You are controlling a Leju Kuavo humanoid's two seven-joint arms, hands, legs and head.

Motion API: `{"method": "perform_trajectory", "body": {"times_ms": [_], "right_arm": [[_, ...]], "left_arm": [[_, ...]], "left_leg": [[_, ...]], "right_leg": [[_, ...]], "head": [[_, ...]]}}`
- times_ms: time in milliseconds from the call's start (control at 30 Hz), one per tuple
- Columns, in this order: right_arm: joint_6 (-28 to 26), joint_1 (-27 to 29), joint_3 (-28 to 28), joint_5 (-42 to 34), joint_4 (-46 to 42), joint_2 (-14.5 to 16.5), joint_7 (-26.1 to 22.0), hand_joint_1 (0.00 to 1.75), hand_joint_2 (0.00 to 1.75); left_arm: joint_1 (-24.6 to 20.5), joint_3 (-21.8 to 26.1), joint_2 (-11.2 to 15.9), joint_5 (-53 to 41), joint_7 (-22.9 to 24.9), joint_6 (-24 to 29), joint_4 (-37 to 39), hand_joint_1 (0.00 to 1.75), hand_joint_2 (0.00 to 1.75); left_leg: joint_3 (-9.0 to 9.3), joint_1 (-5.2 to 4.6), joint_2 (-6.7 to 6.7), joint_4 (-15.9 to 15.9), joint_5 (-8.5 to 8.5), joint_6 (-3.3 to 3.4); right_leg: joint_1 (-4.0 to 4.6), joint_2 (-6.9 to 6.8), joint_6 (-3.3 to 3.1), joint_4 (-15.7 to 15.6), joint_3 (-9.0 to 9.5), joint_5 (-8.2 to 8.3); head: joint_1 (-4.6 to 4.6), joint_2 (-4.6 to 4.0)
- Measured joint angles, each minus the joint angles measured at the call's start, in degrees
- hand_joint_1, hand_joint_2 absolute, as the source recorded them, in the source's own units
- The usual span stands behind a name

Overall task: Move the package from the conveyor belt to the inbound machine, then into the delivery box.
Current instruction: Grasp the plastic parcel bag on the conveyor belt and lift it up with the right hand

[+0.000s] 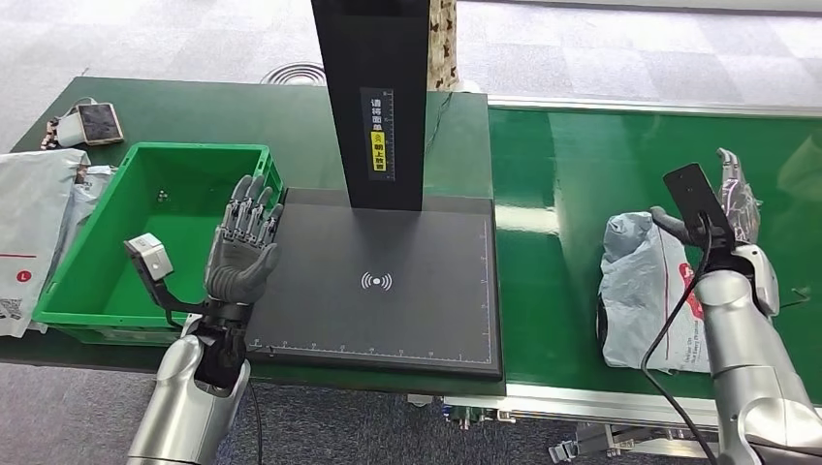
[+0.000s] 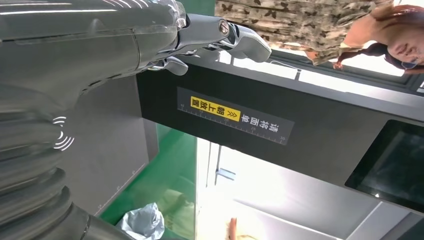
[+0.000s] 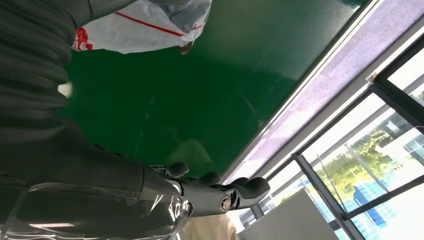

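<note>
One grey poly-mailer package (image 1: 645, 291) lying on the green conveyor belt (image 1: 582, 184), right of the black inbound machine platform (image 1: 388, 281), untouched. Right hand (image 1: 739, 199) raised just beyond the package's far side, fingers extended and apart, holding nothing. Left hand (image 1: 242, 247) upright at the platform's left edge, between platform and one green delivery box (image 1: 68, 281), fingers spread, palm bare. One black scanner column (image 1: 373, 97) standing at the platform's rear, carrying one yellow-and-white label (image 1: 379, 131). Further mailers (image 1: 29, 223) stacked left of the box, count unclear. One phone-like device (image 1: 97, 123) behind the box.
</note>
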Motion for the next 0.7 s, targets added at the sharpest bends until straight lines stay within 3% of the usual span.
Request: {"method": "perform_trajectory", "body": {"times_ms": [167, 300, 433, 700], "right_arm": [[3.65, 0.84, 0.0, 2.74, 2.72, -0.8, 8.27, 0.0, 1.75], [6.19, 5.55, -0.42, 4.5, 3.69, -0.85, 15.08, 0.0, 1.75], [2.97, 12.52, -2.82, 10.41, 1.39, 2.13, 24.2, 0.0, 1.75], [8.33, 17.71, -7.97, 18.25, -4.36, 7.89, 25.81, 0.0, 1.75]], "left_arm": [[0.03, 0.01, 0.17, -0.22, 0.16, 0.04, 0.01, 0.0, 1.75], [0.29, 0.26, 0.19, -1.2, 1.2, 0.42, -0.09, 0.0, 1.75], [1.93, 1.33, 0.19, -2.36, 2.57, 1.61, -1.66, 0.0, 1.75], [3.21, 2.75, 0.17, -3.25, 3.54, 1.49, -3.67, 0.0, 1.75]], "left_leg": [[0.0, 0.0, -0.02, 0.0, 0.0, 0.0], [-0.03, 0.01, -0.05, -0.02, -0.02, 0.01], [-0.04, 0.01, -0.05, -0.06, -0.08, -0.03], [0.06, 0.03, -0.01, -0.06, -0.07, -0.05]], "right_leg": [[0.02, -0.03, 0.0, 0.0, 0.0, -0.01], [0.03, -0.06, 0.0, 0.0, 0.01, -0.04], [0.06, -0.02, -0.01, 0.0, -0.01, -0.08], [0.08, 0.01, -0.01, 0.0, 0.05, -0.09]], "head": [[-0.01, 0.0], [0.0, 0.0], [0.0, 0.0], [-0.01, 0.0]]}}
